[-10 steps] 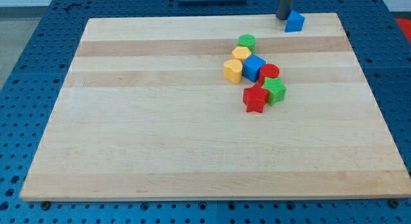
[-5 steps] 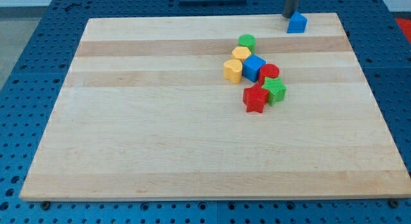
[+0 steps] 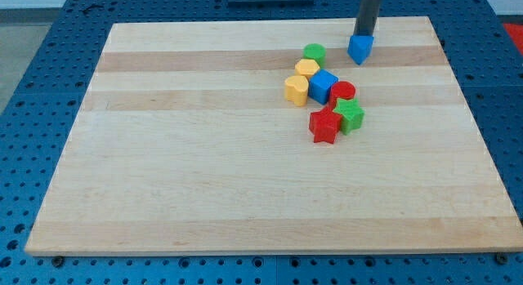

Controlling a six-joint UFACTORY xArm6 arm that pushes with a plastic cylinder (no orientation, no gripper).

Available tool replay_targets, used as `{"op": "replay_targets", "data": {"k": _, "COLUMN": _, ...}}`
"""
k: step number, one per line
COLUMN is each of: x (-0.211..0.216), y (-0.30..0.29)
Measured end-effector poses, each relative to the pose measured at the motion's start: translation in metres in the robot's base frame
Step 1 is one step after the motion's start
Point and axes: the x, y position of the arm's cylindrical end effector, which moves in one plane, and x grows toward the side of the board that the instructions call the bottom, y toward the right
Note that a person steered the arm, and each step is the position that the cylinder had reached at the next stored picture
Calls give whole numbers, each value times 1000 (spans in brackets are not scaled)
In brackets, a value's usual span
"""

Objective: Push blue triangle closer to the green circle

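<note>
The blue triangle lies near the board's top edge, right of centre. The green circle sits to its left, a block's width or so away. My tip is at the triangle's upper edge, touching or almost touching it from the view's top. The rod rises out of the view's top.
Below the green circle is a cluster: a yellow hexagon, a yellow block, a blue cube, a red circle, a green star and a red star. The wooden board lies on a blue pegboard table.
My tip has moved down and left from the board's top edge. The blue triangle has slid down and left, closer to the green circle. The other blocks have not moved.
</note>
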Motion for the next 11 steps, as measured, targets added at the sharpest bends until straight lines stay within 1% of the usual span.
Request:
{"op": "replay_targets", "data": {"k": 1, "x": 1, "y": 1}}
{"op": "replay_targets", "data": {"k": 2, "x": 1, "y": 21}}
{"op": "replay_targets", "data": {"k": 4, "x": 1, "y": 87}}
{"op": "replay_targets", "data": {"k": 5, "x": 16, "y": 93}}
{"op": "replay_targets", "data": {"k": 6, "x": 26, "y": 70}}
{"op": "replay_targets", "data": {"k": 8, "x": 26, "y": 14}}
{"op": "replay_targets", "data": {"k": 9, "x": 26, "y": -2}}
{"op": "replay_targets", "data": {"k": 11, "x": 26, "y": -6}}
